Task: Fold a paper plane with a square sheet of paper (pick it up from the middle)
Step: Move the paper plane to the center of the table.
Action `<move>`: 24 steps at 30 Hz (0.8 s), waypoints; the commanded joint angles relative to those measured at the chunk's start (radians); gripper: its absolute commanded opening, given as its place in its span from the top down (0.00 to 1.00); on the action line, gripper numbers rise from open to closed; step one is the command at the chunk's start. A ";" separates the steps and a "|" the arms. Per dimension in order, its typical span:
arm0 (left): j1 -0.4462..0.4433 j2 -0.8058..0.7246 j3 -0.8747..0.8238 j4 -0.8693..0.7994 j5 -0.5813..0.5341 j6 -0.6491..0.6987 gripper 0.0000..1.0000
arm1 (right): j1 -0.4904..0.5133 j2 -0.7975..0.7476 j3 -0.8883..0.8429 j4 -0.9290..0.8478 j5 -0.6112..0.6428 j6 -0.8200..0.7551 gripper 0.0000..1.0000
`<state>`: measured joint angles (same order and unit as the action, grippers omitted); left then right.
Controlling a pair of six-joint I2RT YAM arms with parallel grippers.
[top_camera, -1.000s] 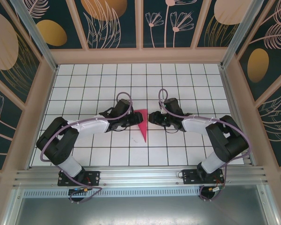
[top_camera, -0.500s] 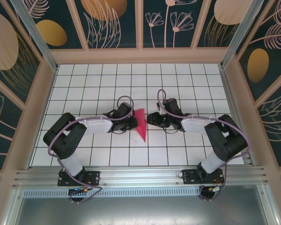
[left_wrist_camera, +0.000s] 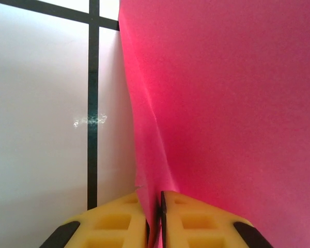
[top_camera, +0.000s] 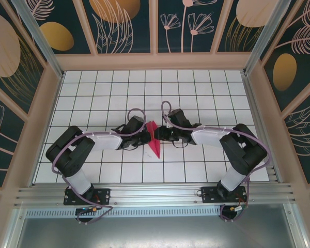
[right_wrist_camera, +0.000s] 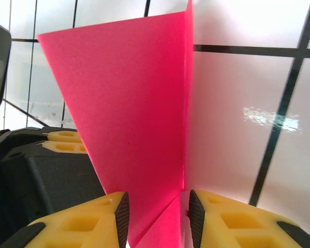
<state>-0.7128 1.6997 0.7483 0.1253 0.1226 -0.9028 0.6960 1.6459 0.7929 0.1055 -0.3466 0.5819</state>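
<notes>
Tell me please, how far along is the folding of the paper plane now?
Done: the thin magenta-pink paper is already folded to a narrow pointed dart. In hand: the left gripper is shut on its edge, and the right gripper straddles the raised flap with jaws open. Left: probably pressing the centre crease and spreading the wings.

Your left arm [top_camera: 101, 140] and right arm [top_camera: 209, 136] had black joints, white forearm shells, looping purple cables [top_camera: 136, 109], and yellow hollow-celled fingers [left_wrist_camera: 113, 222].

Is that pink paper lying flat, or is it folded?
Folded. From above the pink paper is a narrow pointed wedge; the right wrist view shows a flap standing upright from a crease.
</notes>
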 commanded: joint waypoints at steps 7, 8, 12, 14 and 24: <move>-0.003 -0.035 -0.026 0.054 0.018 -0.002 0.83 | 0.032 -0.117 0.020 -0.075 0.069 -0.057 0.56; -0.003 -0.035 -0.030 0.059 0.019 -0.001 0.83 | 0.037 -0.108 0.028 -0.087 0.060 -0.064 0.55; -0.003 -0.035 -0.032 0.062 0.022 -0.001 0.83 | 0.080 -0.079 0.063 -0.134 0.132 -0.075 0.56; -0.003 -0.035 -0.035 0.063 0.021 0.001 0.84 | 0.081 -0.058 0.068 -0.131 0.117 -0.069 0.57; -0.003 -0.037 -0.041 0.061 0.018 0.002 0.84 | 0.096 -0.001 0.074 -0.147 0.151 -0.045 0.56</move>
<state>-0.7128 1.6875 0.7177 0.1761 0.1333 -0.9028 0.7818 1.6329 0.8463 -0.0162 -0.2245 0.5312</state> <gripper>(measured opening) 0.164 0.436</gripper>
